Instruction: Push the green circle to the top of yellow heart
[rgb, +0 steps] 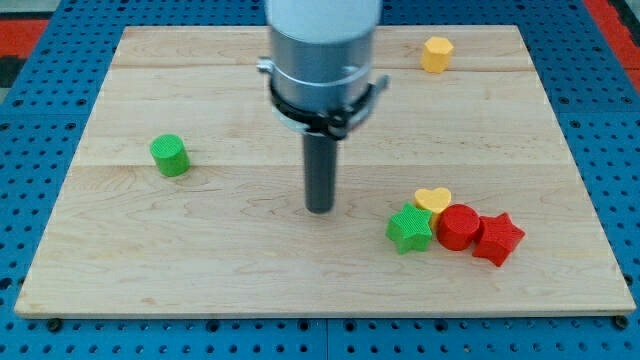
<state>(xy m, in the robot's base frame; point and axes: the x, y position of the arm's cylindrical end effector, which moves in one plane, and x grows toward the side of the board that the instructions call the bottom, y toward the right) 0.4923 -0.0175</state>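
Green circle sits alone on the wooden board, well toward the view's left, far from the yellow heart, which lies at the view's lower right touching the green star and the red circle, with a red star just beyond. My tip rests near the board's middle, between the green circle and that cluster, touching no block. No claw exists on this rig, only the bare rod, so nothing is grasped or clenched. The circle looks like a small, light, rigid plastic cylinder that should slide easily on smooth wood; being round, it will likely roll off the rod unless pushed squarely through its centre, from its left side. A yellow hexagon-like block stands apart at the view's top right.
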